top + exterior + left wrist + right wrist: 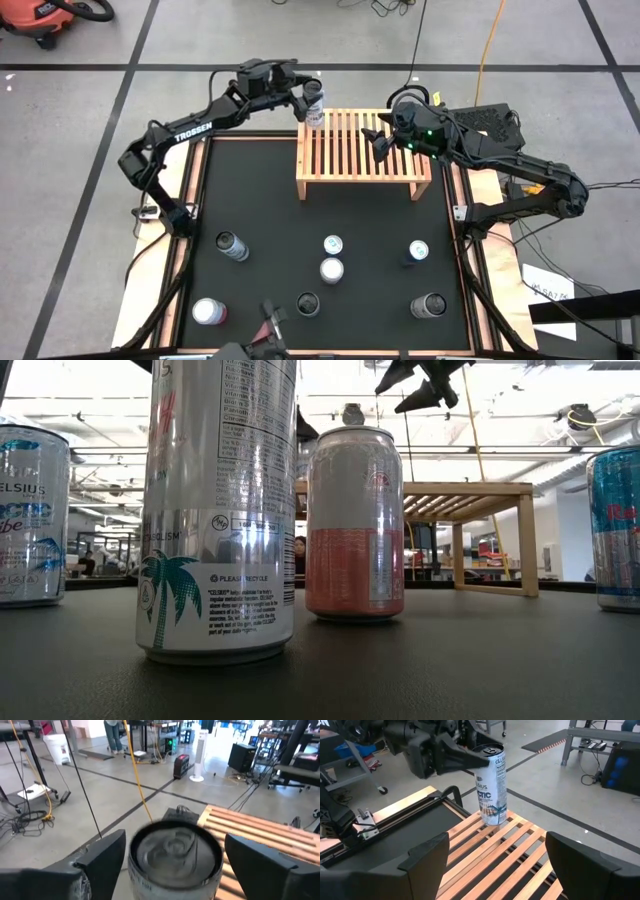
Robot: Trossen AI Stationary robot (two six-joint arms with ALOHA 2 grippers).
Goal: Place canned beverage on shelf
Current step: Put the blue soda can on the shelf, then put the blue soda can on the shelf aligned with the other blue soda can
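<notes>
Can [491, 785] standing upright on the far left corner of the shelf [360, 150], close to the slats' edge. Left hand [172, 857] spread around it, fingers apart from the can, grip seemingly let go. Right hand [385, 140] open, empty, hovering over the shelf's right part. Left to do, by judgement: backing away without tipping; free room lies beyond the far left.

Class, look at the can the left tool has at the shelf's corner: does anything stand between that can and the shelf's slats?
Nothing visible: the can already stands on the shelf slats, left tool around its top.
</notes>
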